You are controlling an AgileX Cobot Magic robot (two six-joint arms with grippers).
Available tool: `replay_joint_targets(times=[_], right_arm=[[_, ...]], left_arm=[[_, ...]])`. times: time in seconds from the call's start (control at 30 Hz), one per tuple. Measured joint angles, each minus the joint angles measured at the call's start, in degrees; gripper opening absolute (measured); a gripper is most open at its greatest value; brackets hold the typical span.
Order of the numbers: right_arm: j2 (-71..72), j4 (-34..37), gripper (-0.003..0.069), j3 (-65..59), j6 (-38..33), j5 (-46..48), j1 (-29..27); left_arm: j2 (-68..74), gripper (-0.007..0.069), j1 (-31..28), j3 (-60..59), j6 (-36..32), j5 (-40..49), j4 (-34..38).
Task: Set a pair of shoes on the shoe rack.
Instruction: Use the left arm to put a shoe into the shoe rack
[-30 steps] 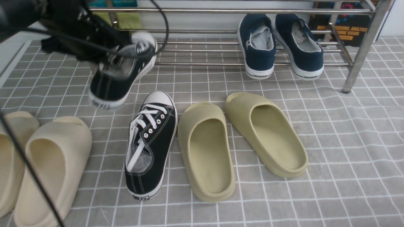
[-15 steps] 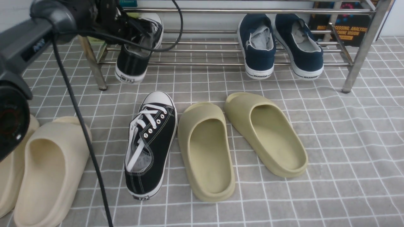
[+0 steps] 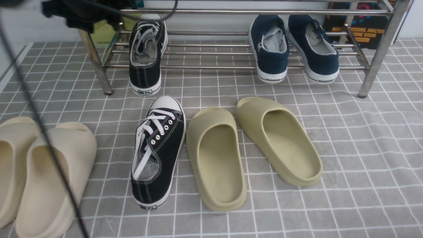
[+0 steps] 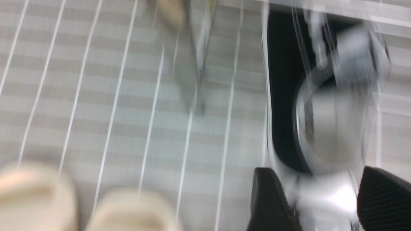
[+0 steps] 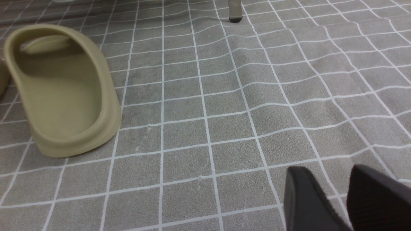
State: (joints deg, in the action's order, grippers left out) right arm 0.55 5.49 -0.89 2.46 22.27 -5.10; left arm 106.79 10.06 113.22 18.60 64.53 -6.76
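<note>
One black sneaker [image 3: 145, 56] is found on the shoe rack [image 3: 231, 49], heel overhanging the front bar; its mate [image 3: 158, 150] lies on the floor mat [image 3: 363, 148], so the pair is half-placed. The left gripper [image 4: 321, 205] is seen with jaws apart, empty, above the racked shoe. The right gripper [image 5: 348, 195] is held idle, jaws slightly apart.

Floor [image 3: 363, 148]: grey textured covering printed with a white grid; lines run wavy in places, showing slight rippling. Rear wall [image 3: 211, 23]: plain, pale. Dark printed poster [image 3: 363, 31] stands at the back right, against that wall. Lighting even and bright; shadows faint.
</note>
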Motion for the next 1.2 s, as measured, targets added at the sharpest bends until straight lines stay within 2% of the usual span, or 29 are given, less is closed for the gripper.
replay_joint_targets(times=[0.1,0.17,0.23,0.33,0.43,0.47,0.5,0.67,0.9,1.0,1.1,1.2], right_arm=[[0.00,0.00,0.0239,0.00,0.00,0.00,0.00],[0.00,0.00,0.0239,0.00,0.00,0.00,0.00],[0.00,0.00,0.0239,0.00,0.00,0.00,0.00],[0.00,0.00,0.0239,0.00,0.00,0.00,0.00],[0.00,0.00,0.0239,0.00,0.00,0.00,0.00],[0.00,0.00,0.0239,0.00,0.00,0.00,0.00],[0.00,0.00,0.0239,0.00,0.00,0.00,0.00],[0.00,0.00,0.0239,0.00,0.00,0.00,0.00],[0.00,0.00,0.0239,0.00,0.00,0.00,0.00],[0.00,0.00,0.0239,0.00,0.00,0.00,0.00],[0.00,0.00,0.0239,0.00,0.00,0.00,0.00],[0.00,0.00,0.0239,0.00,0.00,0.00,0.00]], left_arm=[[-2.94,0.0382,0.00,-3.99,-4.47,5.30,6.15],[-4.51,0.0375,0.00,-10.39,-6.80,6.03,11.71],[-4.78,0.0363,0.00,-13.73,-7.65,5.41,13.70],[-4.22,0.0258,0.00,-23.55,-9.20,-5.29,16.65],[-2.02,0.0078,0.00,-25.70,-9.26,-13.99,16.58],[-1.85,0.0064,0.00,-25.78,-9.26,-14.63,16.59],[0.04,-0.0013,0.00,-25.83,-9.32,-19.63,16.19],[2.55,-0.0013,0.00,-25.83,-9.31,-33.24,15.33],[2.62,-0.0013,0.07,-25.92,-9.31,-41.69,13.31],[2.62,-0.0013,0.07,-25.92,-9.31,-42.64,12.21],[2.62,-0.0013,0.07,-25.92,-9.31,-39.96,11.83],[1.94,-0.0013,0.01,-25.92,-8.20,-31.83,12.97]])
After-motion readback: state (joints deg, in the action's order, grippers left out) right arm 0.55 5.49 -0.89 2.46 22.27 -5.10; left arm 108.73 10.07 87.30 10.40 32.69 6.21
